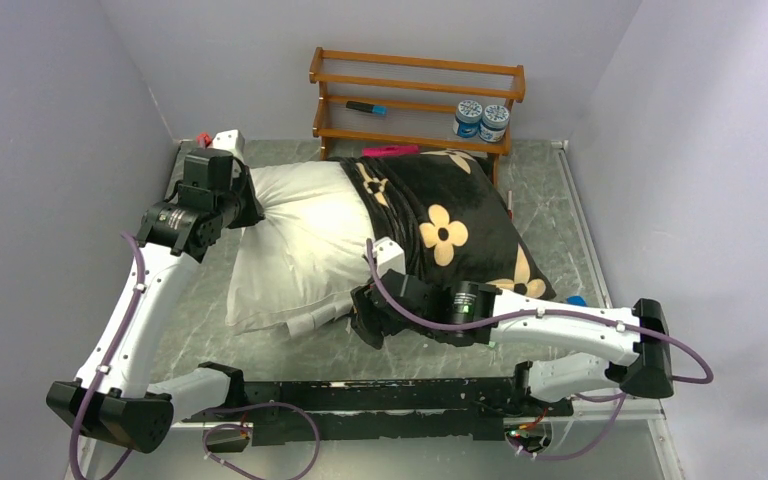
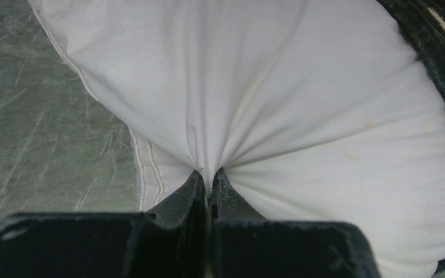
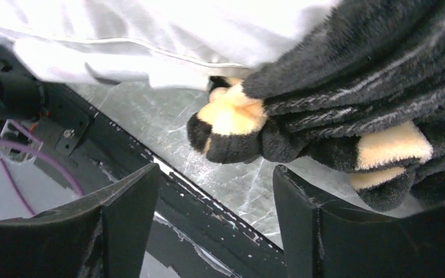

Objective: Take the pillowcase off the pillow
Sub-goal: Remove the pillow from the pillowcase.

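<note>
- The pillow (image 1: 295,245), a large plump white rectangular cushion, lies across the grey-green marbled tabletop (image 1: 200,310). Its left half is bare. Its right half sits inside the pillowcase (image 1: 460,225), a black plush fabric cover with cream-yellow flower motifs.
- The left gripper (image 2: 210,178) is pinched tight on a fold of the pillow's white cloth at the bare far-left end, and creases fan out from its jaws.
- The right gripper (image 3: 214,174) stands wide with nothing between its jaws, at the pillow's near edge. The pillowcase's bunched open edge lies just beyond the fingertips, apart from them.
- Both things look soft and light. The plush is thick and yields to a pinch, and it probably drags on the white cloth rather than sliding, so it should gather in rolls as it is pulled.
- The best hold looks like that rolled near edge, taken deep enough to catch the plush alone and not the cushion beneath.
- The right arm hides part of the near side from above, so how far the pillowcase has come off there is uncertain.
</note>
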{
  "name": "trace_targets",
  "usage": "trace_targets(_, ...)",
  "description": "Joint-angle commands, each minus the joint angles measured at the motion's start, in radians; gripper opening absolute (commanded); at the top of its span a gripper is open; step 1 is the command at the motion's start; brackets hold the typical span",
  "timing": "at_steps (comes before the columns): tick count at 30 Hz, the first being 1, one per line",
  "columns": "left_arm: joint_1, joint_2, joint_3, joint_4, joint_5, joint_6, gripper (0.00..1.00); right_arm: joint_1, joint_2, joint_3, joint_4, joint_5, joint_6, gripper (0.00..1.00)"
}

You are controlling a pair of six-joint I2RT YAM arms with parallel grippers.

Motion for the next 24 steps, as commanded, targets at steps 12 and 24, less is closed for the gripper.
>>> trace_targets(12, -0.052, -0.038, 0.101, 0.106, -0.115, 0.042, 0.05, -0.005, 0.149, -0.074, 0.239, 0.160, 0.059, 0.89)
trace_targets(24, -0.066, -0.016, 0.166, 0.081, -0.250, 0.112, 0.05, -0.127, 0.087, -0.196, 0.226, 0.301, -0.064, 0.20)
